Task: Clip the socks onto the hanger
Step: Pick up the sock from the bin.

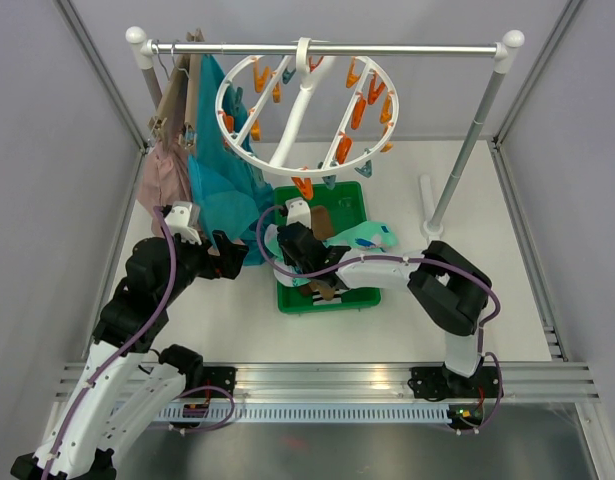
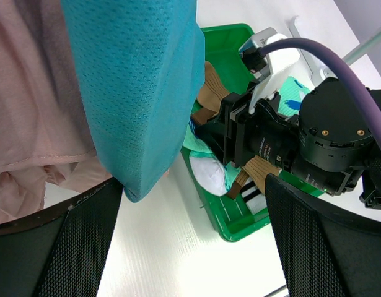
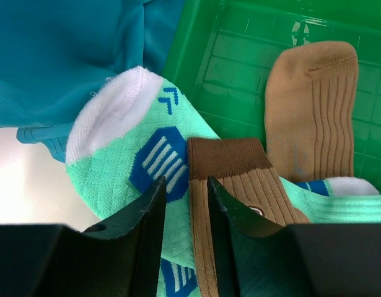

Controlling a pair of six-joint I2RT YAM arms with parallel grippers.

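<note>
Mint and brown socks point(image 3: 116, 179) were heaped in the green tray point(image 1: 357, 195) beneath the hanger point(image 1: 307, 110). The right tool point(image 3: 185, 180) was nearly closed over them, grip not discernible; the left tool point(image 2: 193, 185) was spread wide, empty.

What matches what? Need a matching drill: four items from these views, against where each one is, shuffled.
Items:
1. ring hanger
2. green tray
3. teal garment
4. tan sock

Places:
A. hanging at the left end of the rail
B. standing on the table
C. hooked over the middle of the rail
D. lying flat in the tray

Pairs: 1-C, 2-B, 3-A, 4-D
</note>
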